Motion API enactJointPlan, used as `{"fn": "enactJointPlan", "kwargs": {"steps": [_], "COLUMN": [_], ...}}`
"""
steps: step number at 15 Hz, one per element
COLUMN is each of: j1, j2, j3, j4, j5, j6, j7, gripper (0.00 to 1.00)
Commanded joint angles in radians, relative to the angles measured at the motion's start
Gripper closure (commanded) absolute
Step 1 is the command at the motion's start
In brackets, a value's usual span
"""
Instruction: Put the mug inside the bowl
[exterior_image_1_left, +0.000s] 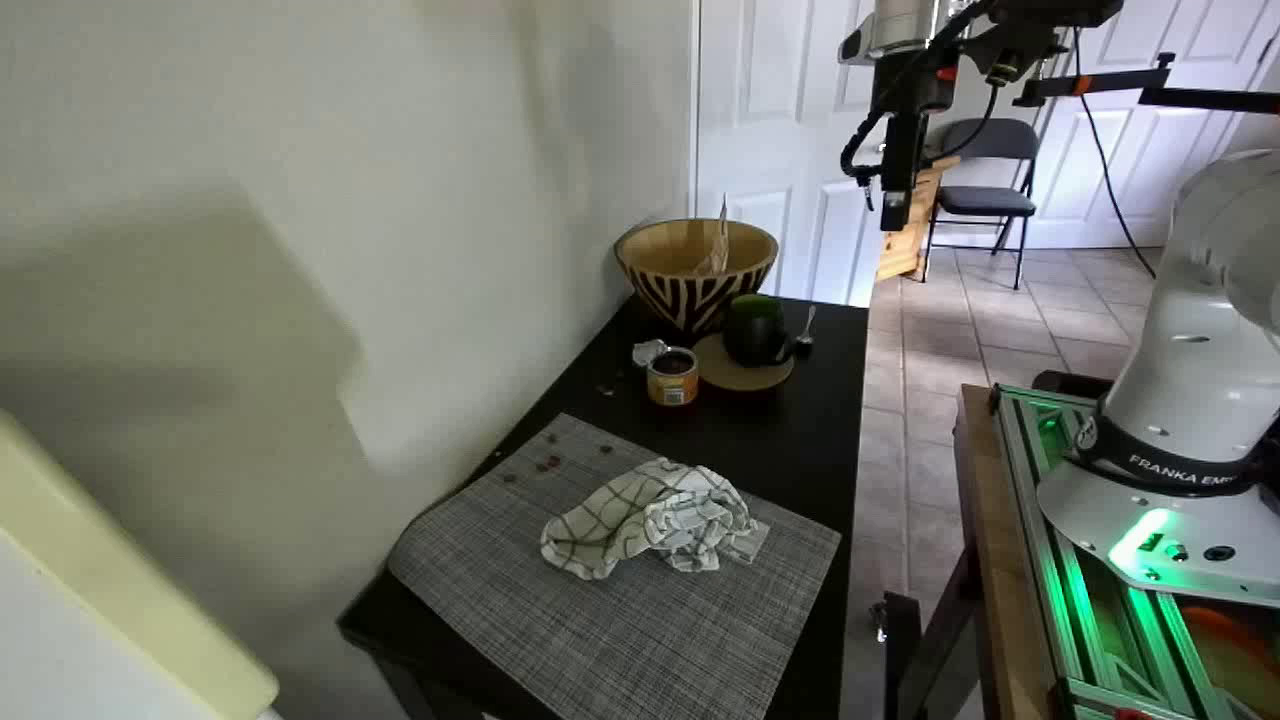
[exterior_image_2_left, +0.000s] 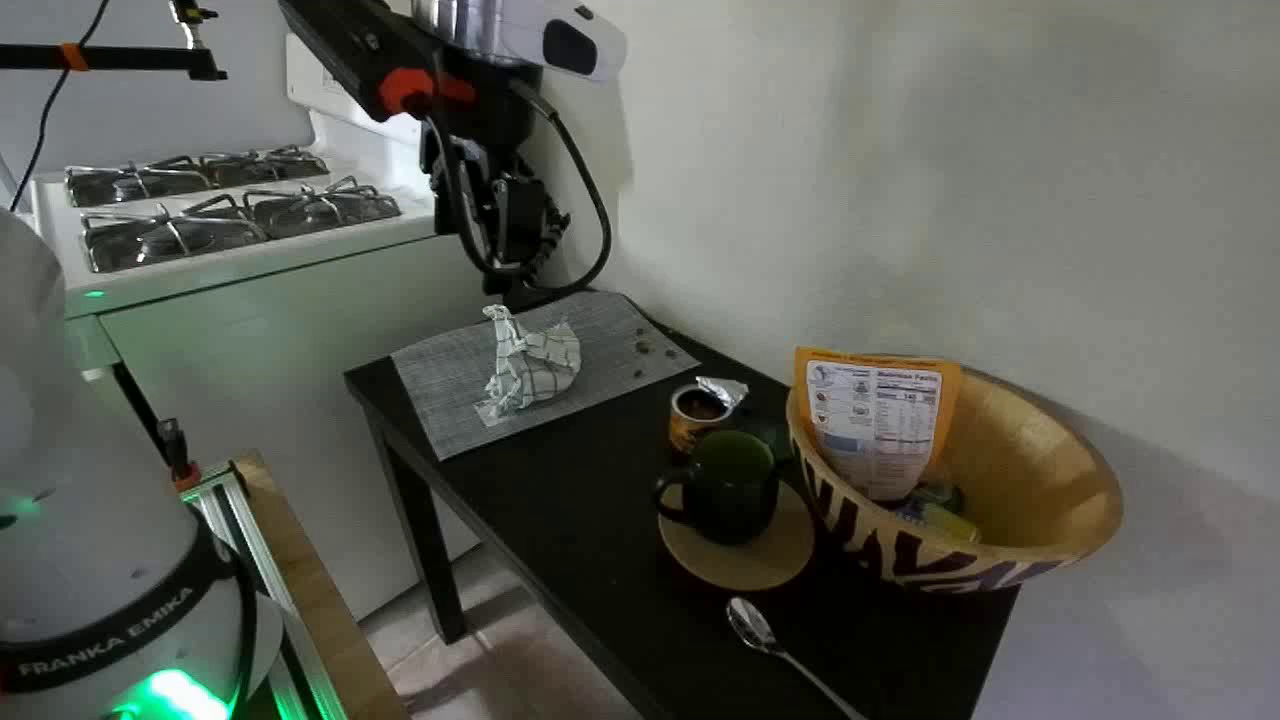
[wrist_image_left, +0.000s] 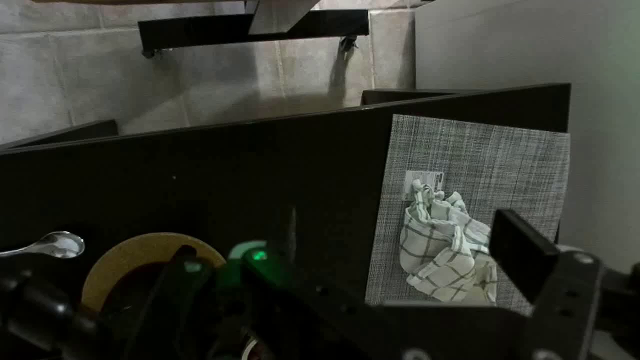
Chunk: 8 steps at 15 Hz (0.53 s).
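Note:
The dark green, near-black mug stands upright on a flat round tan disc. In an exterior view the mug shows its open top and its handle. The wide tan bowl with dark zigzag stripes stands right behind the mug; the bowl holds an orange-and-white packet and small items. My gripper is high above the table, apart from mug and bowl. In the wrist view the gripper has its fingers wide apart with nothing between them. There the mug is mostly hidden behind the gripper, and the bowl is out of view.
An opened can with a foil lid stands beside the disc. A spoon lies near it. A checked cloth lies crumpled on a grey placemat. A wall borders the dark table; a stove stands beyond it.

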Motion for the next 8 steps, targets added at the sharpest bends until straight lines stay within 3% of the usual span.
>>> {"fn": "enactJointPlan", "kwargs": {"steps": [1, 7, 8], "j1": [-0.019, -0.019, -0.032], "j2": [0.004, 0.004, 0.001], "j3": [0.016, 0.016, 0.018], "j4": [0.002, 0.002, -0.015], "j5": [0.011, 0.011, 0.004], "j6": [-0.002, -0.002, 0.065], "j7": [-0.011, -0.011, 0.0], "gripper": [0.0, 0.0, 0.0]}}
